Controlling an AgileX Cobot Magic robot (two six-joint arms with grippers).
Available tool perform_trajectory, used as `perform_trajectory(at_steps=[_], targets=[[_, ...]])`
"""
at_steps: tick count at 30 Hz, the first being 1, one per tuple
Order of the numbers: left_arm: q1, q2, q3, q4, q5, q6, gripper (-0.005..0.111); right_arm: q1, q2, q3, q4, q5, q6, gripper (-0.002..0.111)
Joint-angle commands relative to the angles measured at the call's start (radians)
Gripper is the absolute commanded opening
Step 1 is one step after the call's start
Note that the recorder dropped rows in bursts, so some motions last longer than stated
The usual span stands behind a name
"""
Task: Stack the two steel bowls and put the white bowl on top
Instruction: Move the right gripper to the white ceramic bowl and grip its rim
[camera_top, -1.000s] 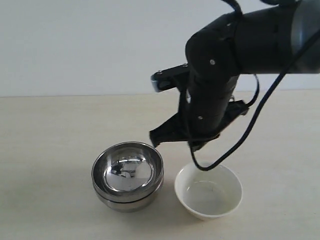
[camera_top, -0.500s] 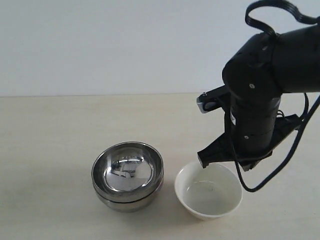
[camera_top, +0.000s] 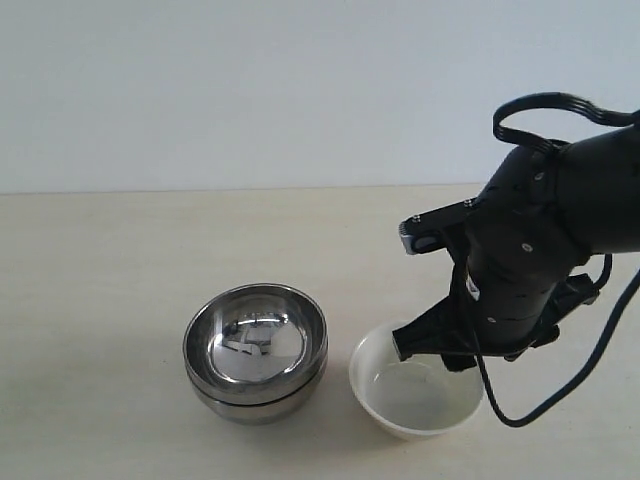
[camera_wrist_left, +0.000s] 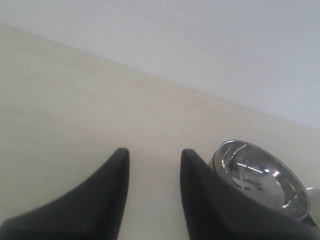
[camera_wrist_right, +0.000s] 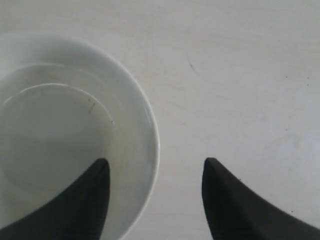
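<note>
The two steel bowls (camera_top: 255, 350) sit nested one inside the other on the table, left of centre; the left wrist view catches them (camera_wrist_left: 262, 177) beside one finger. To their right stands the white bowl (camera_top: 415, 395), empty. My right gripper (camera_wrist_right: 155, 162) is open and hangs low over that bowl's right rim (camera_wrist_right: 152, 135), one finger over the inside and one over the table outside. In the exterior view the black right arm (camera_top: 520, 260) hides all but the tips of its jaws. My left gripper (camera_wrist_left: 152, 152) is open over bare table, holding nothing.
The pale wooden table (camera_top: 100, 270) runs back to a plain white wall (camera_top: 200, 90). A black cable (camera_top: 555, 105) loops above the right arm and another hangs down at its right side.
The right arm has swung from beside the steel bowls rightward and down, coming to hang over the white bowl's right rim. The bowls have not moved.
</note>
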Motion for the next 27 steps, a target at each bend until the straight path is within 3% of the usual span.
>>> perform_trajectory(at_steps=[1,5,14,27], targets=[[0.003,-0.003,0.004,-0.003,-0.003,0.001,0.032,-0.011,-0.006,0.003,-0.062,-0.03,0.11,0.047],[0.003,-0.003,0.004,-0.003,-0.003,0.001,0.032,-0.011,-0.006,0.069,-0.082,-0.184,0.171,0.047],[0.003,-0.003,0.004,-0.003,-0.003,0.001,0.032,-0.011,-0.006,0.087,-0.124,-0.163,0.248,0.047],[0.003,-0.003,0.004,-0.003,-0.003,0.001,0.032,-0.011,-0.006,0.209,-0.116,-0.369,0.279,0.047]])
